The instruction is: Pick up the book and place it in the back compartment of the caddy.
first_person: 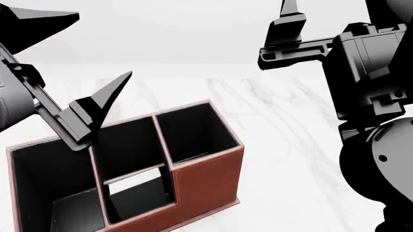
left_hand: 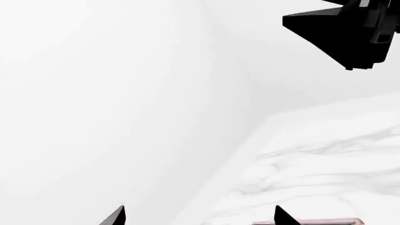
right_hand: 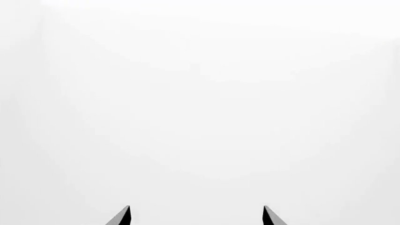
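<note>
The book does not show in any view. The caddy [first_person: 206, 179], a red-brown box with a black inside split by thin walls into cells, stands on the white marble table [first_person: 290, 145] at the lower left of the head view. My left gripper [first_person: 103, 46] hangs open above the caddy's left cells, empty. In the left wrist view its fingertips [left_hand: 119, 216] frame bare wall and table, and a thin strip of the caddy's rim [left_hand: 312, 221] shows. My right gripper [first_person: 332, 14] is raised high at the upper right, open and empty; its wrist view shows only its fingertips [right_hand: 269, 216] against white.
A plain white wall [first_person: 193, 34] rises behind the table's far edge. The right arm's black body [first_person: 368, 96] fills the right side of the head view. The right gripper [left_hand: 350, 33] also shows in the left wrist view.
</note>
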### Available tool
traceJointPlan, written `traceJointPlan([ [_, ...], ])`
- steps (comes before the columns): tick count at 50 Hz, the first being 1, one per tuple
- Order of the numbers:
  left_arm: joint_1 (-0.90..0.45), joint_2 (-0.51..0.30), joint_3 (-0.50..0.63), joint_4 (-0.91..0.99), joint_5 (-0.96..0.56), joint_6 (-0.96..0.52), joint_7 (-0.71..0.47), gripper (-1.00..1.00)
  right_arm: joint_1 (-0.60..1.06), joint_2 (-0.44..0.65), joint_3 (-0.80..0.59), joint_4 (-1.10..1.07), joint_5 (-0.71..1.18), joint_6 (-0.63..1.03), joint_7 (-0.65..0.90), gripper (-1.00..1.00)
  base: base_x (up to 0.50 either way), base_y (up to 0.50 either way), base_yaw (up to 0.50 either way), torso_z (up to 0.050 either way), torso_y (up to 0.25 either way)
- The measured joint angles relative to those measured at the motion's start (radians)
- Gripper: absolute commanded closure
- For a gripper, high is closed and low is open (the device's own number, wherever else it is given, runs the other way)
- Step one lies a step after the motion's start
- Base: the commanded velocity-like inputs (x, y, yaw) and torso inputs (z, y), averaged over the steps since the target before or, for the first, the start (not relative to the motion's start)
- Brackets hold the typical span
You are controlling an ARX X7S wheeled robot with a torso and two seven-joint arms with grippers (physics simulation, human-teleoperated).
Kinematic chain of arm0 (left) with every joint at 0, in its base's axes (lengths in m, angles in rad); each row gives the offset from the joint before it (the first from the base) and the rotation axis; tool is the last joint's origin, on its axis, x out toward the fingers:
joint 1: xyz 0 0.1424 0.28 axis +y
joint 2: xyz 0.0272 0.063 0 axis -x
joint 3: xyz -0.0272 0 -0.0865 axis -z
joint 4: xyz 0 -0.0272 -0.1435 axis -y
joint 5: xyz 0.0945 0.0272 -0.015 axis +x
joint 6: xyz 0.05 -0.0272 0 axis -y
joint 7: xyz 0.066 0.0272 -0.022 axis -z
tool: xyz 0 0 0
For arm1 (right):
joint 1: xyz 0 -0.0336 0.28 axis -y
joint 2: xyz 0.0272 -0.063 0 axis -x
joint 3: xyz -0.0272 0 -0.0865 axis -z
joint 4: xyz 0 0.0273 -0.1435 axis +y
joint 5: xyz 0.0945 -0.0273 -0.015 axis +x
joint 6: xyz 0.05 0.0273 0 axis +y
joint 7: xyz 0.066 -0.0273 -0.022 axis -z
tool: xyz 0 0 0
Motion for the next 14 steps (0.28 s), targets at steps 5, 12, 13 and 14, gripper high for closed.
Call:
traceJointPlan([
  [5, -0.011, 0.008, -0.011, -0.006, 0.000, -0.004, -0.013, -1.00, 0.006, 0.000, 0.004, -0.003, 0.009, 0.002, 0.004, -1.00, 0.00, 0.00, 0.00, 0.000, 0.000],
  [12, -0.023, 0.019, -0.024, -0.013, -0.001, -0.006, -0.028, -1.00, 0.009, 0.001, 0.008, -0.009, 0.019, 0.000, 0.006, -1.00, 0.00, 0.00, 0.00, 0.000, 0.000],
  [13, -0.025, 0.020, -0.026, -0.014, -0.001, -0.006, -0.030, -1.00, 0.010, 0.001, 0.009, -0.010, 0.020, -0.001, 0.006, -1.00, 0.00, 0.00, 0.00, 0.000, 0.000],
  [14, -0.026, 0.021, -0.028, -0.015, -0.001, -0.006, -0.032, -1.00, 0.010, 0.002, 0.010, -0.011, 0.021, -0.001, 0.007, -1.00, 0.00, 0.00, 0.00, 0.000, 0.000],
])
